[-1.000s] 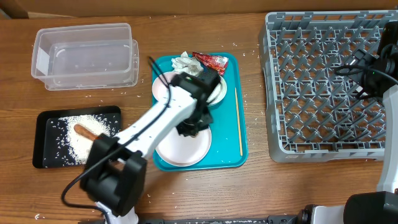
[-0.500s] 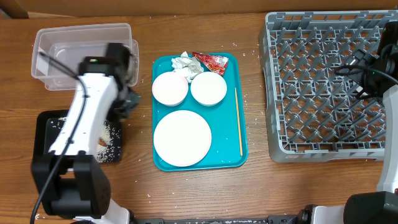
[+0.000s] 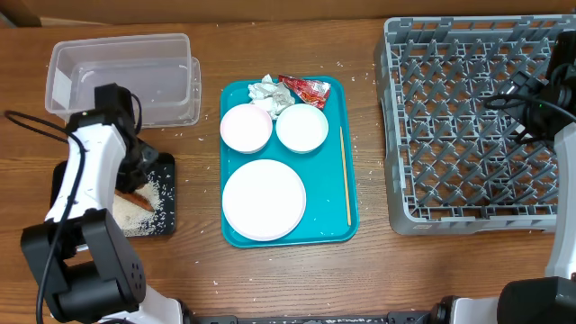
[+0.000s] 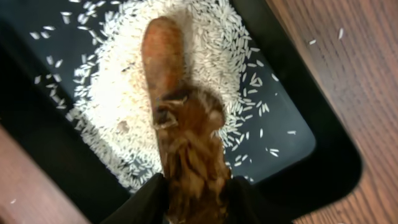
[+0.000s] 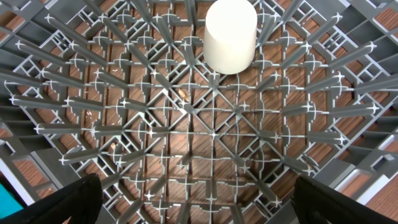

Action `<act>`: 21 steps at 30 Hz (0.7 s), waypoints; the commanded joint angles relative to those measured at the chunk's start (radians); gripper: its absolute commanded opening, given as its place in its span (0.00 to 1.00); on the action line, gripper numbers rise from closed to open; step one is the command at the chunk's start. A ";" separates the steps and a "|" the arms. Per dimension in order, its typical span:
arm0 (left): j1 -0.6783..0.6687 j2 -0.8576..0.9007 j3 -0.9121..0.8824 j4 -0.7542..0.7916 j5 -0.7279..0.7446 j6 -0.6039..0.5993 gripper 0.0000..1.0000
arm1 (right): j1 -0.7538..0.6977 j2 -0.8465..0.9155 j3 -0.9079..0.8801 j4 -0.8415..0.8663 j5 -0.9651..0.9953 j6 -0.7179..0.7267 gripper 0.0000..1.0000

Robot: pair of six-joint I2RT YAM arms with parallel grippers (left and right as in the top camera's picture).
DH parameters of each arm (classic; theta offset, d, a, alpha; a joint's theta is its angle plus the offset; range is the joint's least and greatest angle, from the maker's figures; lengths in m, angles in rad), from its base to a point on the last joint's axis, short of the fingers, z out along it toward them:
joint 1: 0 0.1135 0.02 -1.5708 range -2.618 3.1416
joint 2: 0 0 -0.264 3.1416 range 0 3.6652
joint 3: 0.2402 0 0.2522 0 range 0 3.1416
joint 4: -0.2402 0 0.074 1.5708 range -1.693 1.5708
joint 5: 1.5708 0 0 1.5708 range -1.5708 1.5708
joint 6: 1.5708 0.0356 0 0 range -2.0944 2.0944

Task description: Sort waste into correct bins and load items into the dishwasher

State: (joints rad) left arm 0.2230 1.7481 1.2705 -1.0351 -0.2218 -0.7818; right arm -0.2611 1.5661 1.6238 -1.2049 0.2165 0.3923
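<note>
My left gripper (image 3: 142, 167) hangs low over the black tray (image 3: 67, 175), shut on the brown crumbly food lump (image 4: 193, 155). Just beyond the lump, the brown sausage stick (image 4: 163, 56) lies on a heap of white rice (image 4: 118, 93) in that tray (image 4: 298, 143). The clear tub (image 3: 121, 81) stands behind it. The plate (image 3: 264, 199), two bowls (image 3: 246, 128) (image 3: 301, 129), napkin (image 3: 266, 90), red wrapper (image 3: 306, 88) and wooden stick (image 3: 346, 175) lie on the teal tray. My right gripper (image 5: 199, 199) is open and empty above the grey rack (image 5: 124, 124), near a white cup (image 5: 231, 34).
The teal tray (image 3: 337, 225) lies mid-table between the bins and the grey rack (image 3: 468, 117). Loose rice grains are scattered on the wood around the black tray and near the rack's left side. My right arm (image 3: 544, 103) reaches over the rack's right edge.
My left arm has swung from the teal tray leftward, past the clear tub, to above the black tray. The right arm has not moved.
</note>
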 commanded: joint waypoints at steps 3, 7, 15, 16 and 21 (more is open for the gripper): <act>0.000 -0.018 -0.041 0.050 -0.021 0.058 0.54 | 0.001 -0.006 0.017 0.003 0.008 0.005 1.00; 0.000 -0.019 -0.035 0.040 0.017 0.099 0.68 | 0.001 -0.006 0.017 0.002 0.008 0.005 1.00; -0.003 -0.109 0.002 -0.052 0.175 0.159 0.67 | 0.001 -0.006 0.017 0.002 0.008 0.005 1.00; -0.007 -0.138 0.002 -0.056 0.201 0.178 0.67 | 0.001 -0.006 0.017 0.003 0.008 0.005 1.00; -0.076 -0.296 0.002 -0.077 0.309 0.249 0.68 | 0.001 -0.006 0.017 0.002 0.008 0.005 1.00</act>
State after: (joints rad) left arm 0.1993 1.5539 1.2400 -1.1053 -0.0181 -0.6109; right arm -0.2611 1.5661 1.6238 -1.2045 0.2165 0.3920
